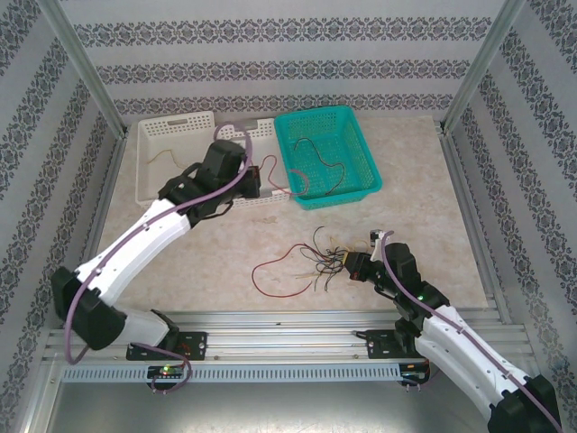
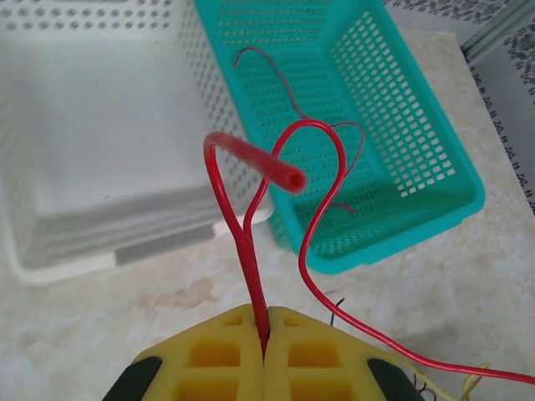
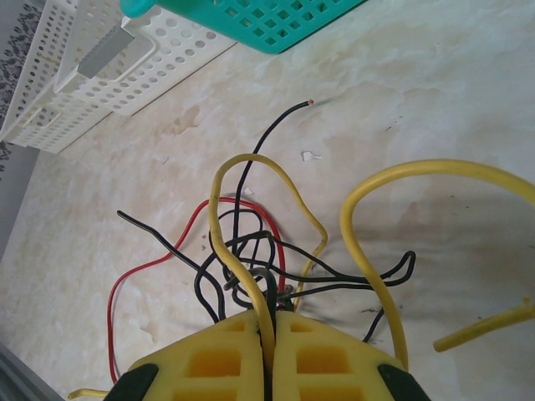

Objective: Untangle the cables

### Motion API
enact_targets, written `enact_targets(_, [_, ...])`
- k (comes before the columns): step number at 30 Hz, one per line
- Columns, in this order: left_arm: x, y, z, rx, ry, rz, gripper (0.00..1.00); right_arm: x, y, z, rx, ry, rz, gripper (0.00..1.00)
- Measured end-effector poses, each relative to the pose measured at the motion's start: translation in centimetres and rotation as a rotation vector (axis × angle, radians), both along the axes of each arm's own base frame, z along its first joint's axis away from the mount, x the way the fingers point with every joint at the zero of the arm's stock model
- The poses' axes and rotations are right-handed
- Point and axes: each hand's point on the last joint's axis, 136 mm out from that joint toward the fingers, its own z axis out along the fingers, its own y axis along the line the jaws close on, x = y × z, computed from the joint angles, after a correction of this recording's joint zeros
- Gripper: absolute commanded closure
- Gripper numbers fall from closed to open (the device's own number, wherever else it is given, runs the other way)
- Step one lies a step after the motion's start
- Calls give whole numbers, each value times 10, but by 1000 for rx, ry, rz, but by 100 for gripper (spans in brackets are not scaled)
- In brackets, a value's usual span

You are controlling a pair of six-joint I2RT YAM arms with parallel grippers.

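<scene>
Between the white basket (image 1: 171, 122) and the teal basket (image 1: 315, 113), at the far side of the table (image 1: 415, 189), we see the left gripper (image 1: 261, 178) held above the surface. From its wrist camera, its yellow fingers (image 2: 209, 351) are pressed together on a red wire (image 2: 244, 234). The wire rises from the pinch, bends into a loop and ends in a cut tip facing the lens. A second red strand arcs beside it and trails down to the right.

Inside the teal basket lies a thin dark reddish wire (image 2: 284, 83), and a pale thin one (image 1: 162, 155) lies in the white basket.

Nearer to us, right of centre, the tangled cables (image 1: 326, 257) rest on the table: black, yellow and red strands knotted together, with a red loop (image 1: 255, 273) spreading left. The right gripper (image 1: 354, 264) sits at the knot's right edge, its jaws clamped on a yellow wire (image 3: 215, 221) and the black strands bunched beside it.
</scene>
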Motion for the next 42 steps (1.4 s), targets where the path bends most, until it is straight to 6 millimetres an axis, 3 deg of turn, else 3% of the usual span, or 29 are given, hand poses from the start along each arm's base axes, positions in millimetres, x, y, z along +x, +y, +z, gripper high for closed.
enact_targets(5, [24, -21, 7, 17, -13, -24, 100, -2, -1, 0, 2, -4, 0, 100])
enact_targets(15, [64, -63, -7, 52, 7, -64, 100, -6, -3, 2, 5, -10, 0, 100])
enact_targets(20, [96, -86, -30, 81, 37, -75, 100, -9, -4, 4, 10, -18, 0, 100])
enact_targets(29, [134, -123, -72, 130, 87, -102, 100, -14, -7, 1, 7, -13, 0, 100])
enact_targets(35, [149, -136, -100, 154, 122, -106, 100, -16, -8, 0, 4, -7, 0, 100])
enact_targets(42, [153, -143, -131, 179, 171, -115, 100, -17, -8, -1, 3, -3, 0, 100])
